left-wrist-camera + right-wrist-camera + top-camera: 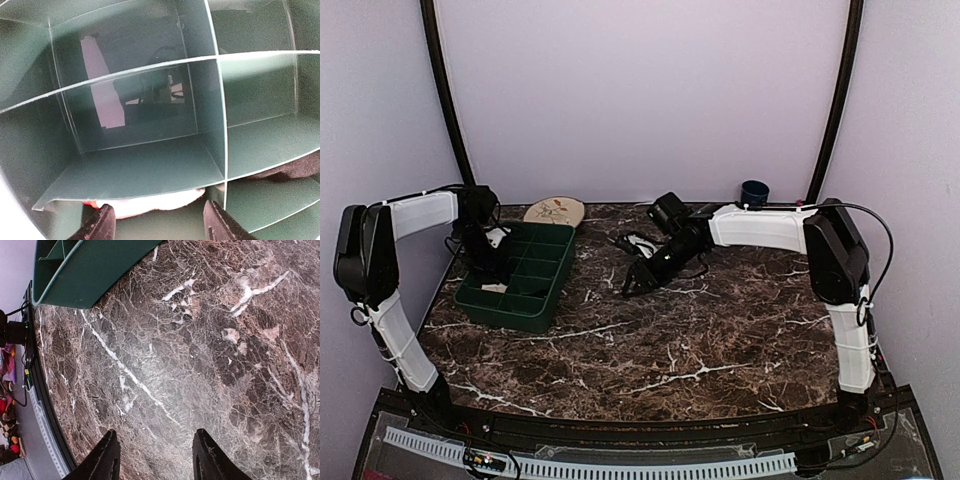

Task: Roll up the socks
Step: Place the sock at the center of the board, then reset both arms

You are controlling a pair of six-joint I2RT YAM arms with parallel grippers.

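Note:
The white sock (150, 204) with its red trim lies in a compartment of the green divided tray (150, 170), mostly hidden under a divider wall. A dark fabric shape (295, 170), which looks like the black sock, lies in the compartment to the right. My left gripper (160, 226) hangs open inside the tray, fingertips just short of the white sock and nothing between them. In the top view the left gripper (490, 262) is sunk in the tray (535, 300). My right gripper (155, 456) stands open and empty over bare marble, right of the tray (90, 270), as the top view (638, 283) also shows.
A tan round plate (555, 211) lies behind the tray at the back edge. A dark blue cup (754, 192) stands at the back right. The tray's thin divider walls (222, 100) stand close around the left fingers. The dark marble table (700, 340) stretches to the front.

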